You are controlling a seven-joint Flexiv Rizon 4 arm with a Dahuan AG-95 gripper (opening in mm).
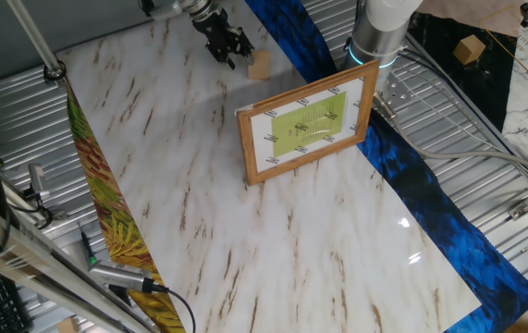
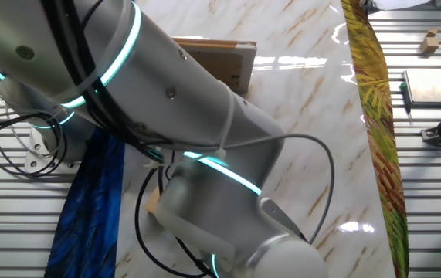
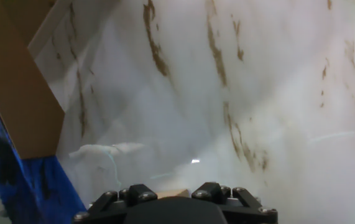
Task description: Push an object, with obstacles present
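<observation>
Just beside our gripper [image 1: 230, 53], we are seemingly lining up the block [image 1: 260, 66] to push clear of the frame [image 1: 308, 125]; finger spacing we cannot tell.

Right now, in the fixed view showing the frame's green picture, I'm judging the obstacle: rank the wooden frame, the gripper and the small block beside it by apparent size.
1. wooden frame, by far the largest, though also nearer the camera.
2. gripper.
3. small block, somewhat smaller than the gripper beside it.

The marble table [image 1: 291, 250] bears a block [image 1: 260, 66] and frame [image 1: 308, 127].
</observation>
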